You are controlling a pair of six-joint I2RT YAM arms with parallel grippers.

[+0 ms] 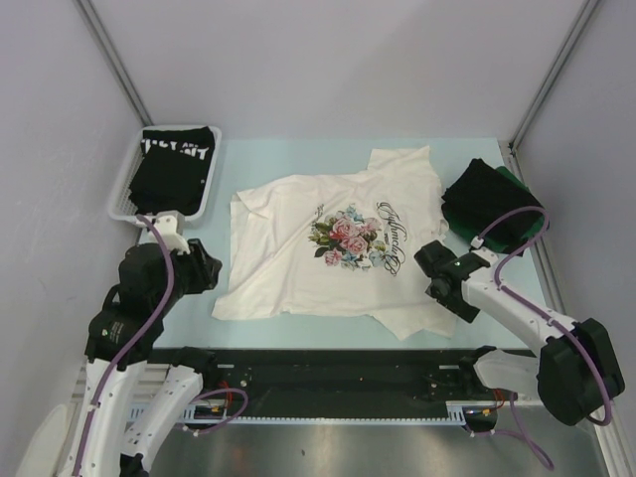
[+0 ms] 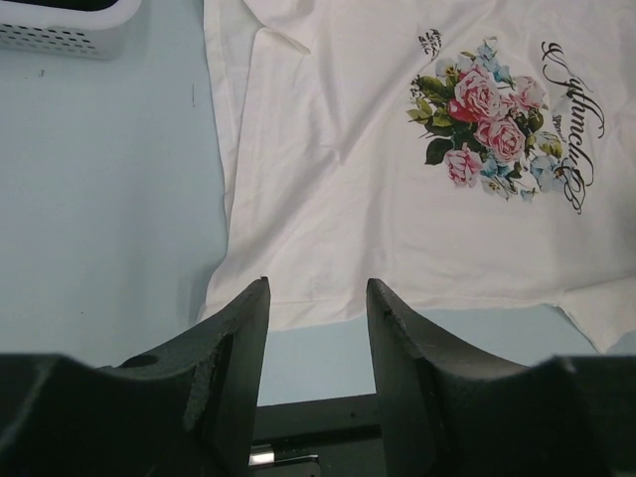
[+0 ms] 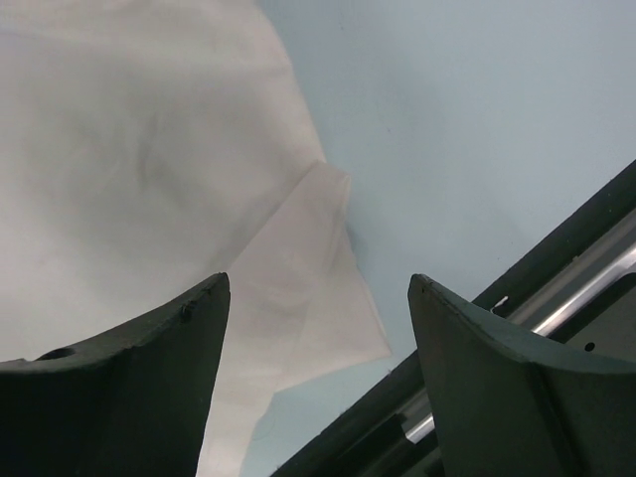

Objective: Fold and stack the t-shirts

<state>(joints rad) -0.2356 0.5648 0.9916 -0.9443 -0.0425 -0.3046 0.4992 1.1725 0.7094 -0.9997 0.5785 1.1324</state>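
The white floral t-shirt [image 1: 328,248] lies spread out, print up, in the middle of the table; it also shows in the left wrist view [image 2: 397,179] and the right wrist view [image 3: 149,169]. A black tee with white lettering [image 1: 177,164] lies in the basket. Black and dark green tees [image 1: 494,207] are piled at the right. My left gripper [image 1: 207,266] is open and empty beside the shirt's left hem [image 2: 316,288]. My right gripper [image 1: 429,270] is open and empty over the shirt's lower right sleeve [image 3: 318,288].
The white mesh basket [image 1: 125,189] stands at the back left; its corner shows in the left wrist view [image 2: 70,35]. A black rail [image 1: 328,373] runs along the table's near edge. Grey walls enclose the table on three sides.
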